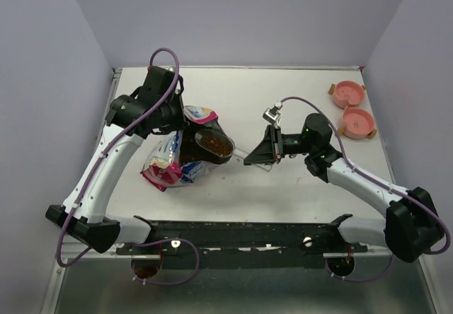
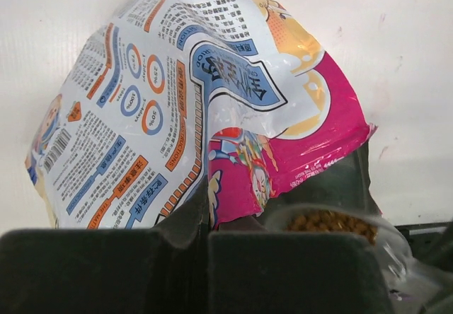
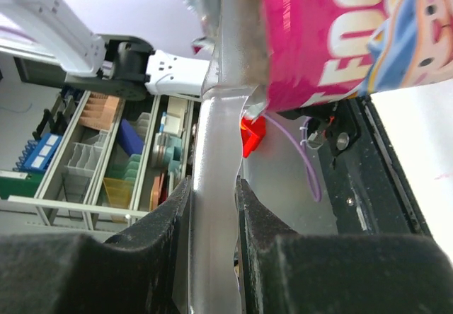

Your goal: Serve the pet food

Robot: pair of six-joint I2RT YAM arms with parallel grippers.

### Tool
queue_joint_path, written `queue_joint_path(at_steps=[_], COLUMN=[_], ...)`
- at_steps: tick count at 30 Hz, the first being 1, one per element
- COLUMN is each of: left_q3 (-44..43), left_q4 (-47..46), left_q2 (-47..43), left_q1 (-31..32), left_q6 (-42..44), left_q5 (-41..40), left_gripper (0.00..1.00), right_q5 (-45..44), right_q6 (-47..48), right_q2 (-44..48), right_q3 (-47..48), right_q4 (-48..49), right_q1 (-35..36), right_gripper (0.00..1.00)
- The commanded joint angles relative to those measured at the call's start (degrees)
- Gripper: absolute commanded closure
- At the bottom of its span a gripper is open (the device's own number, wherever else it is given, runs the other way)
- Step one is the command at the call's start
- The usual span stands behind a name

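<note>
Step in hand: scooping. The glossy pink-and-blue printed pouch bag (image 1: 168, 164) lies slumped on the white table (image 1: 283, 201) with its mouth raised. The left gripper (image 2: 207, 232) stands at the bag's top edge, jaws closed to a narrow slit with a fold of the bag pinched between them, holding the mouth up. At the bag's mouth, on the side facing the right arm, sits the clear plastic scoop (image 3: 216, 141). Its bowl carries a load of small dark brown kibble pellets (image 1: 218, 144), the pet food (further food inside the bag cannot be seen). The right gripper (image 3: 212, 211) is beside the bag on that same side, jaws drawn in tight on the scoop's flat clear handle, both pads touching it. Two round salmon-pink bowls (image 1: 348, 93) (image 1: 357, 122) stand well apart from the bag, towards the far right corner of the table, one just beside the other, and both look empty. Judgement: the scoop is filled and no food is served yet, so the task is roughly at its midpoint. The next move calls for drawing the scoop clear of the bag's mouth with its bowl level, carrying it away from the bag to a bowl, then tipping it there. Risk: a tilt during the carry would shed loose pellets onto the table.
</note>
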State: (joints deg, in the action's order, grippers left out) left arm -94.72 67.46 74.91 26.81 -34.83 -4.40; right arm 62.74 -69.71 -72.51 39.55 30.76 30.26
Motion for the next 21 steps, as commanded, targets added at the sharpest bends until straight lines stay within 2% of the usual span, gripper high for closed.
queue_joint_path(at_steps=[1, 4, 9, 15, 21], left_q3=[-8.5, -11.1, -11.2, -9.6, -8.0], left_q4=[-3.9, -0.9, 0.5, -0.9, -2.4], left_q2=[-0.5, 1.2, 1.2, -0.5, -1.5], left_q1=[-0.1, -0.4, -1.0, -1.3, -1.3], left_q6=[-4.1, -5.2, -6.7, -6.2, -5.3], left_q5=[-5.6, -8.8, -11.5, -11.2, -9.0], left_gripper=[1.0, 1.0, 1.0, 1.0, 1.0], right_q5=[0.2, -0.4, -0.3, -0.4, -1.8], right_q6=[0.9, 1.2, -0.5, -0.5, -1.4], right_q2=[6.5, 8.7, 9.5, 3.5, -3.6], right_q3=[3.4, 6.3, 13.0, 23.9, 30.0], right_q4=[-7.5, -13.5, -18.4, -23.9, -22.9], right_q1=[-0.5, -1.8, -5.4, -11.3, -19.5], right_gripper=[1.0, 1.0, 1.0, 1.0, 1.0])
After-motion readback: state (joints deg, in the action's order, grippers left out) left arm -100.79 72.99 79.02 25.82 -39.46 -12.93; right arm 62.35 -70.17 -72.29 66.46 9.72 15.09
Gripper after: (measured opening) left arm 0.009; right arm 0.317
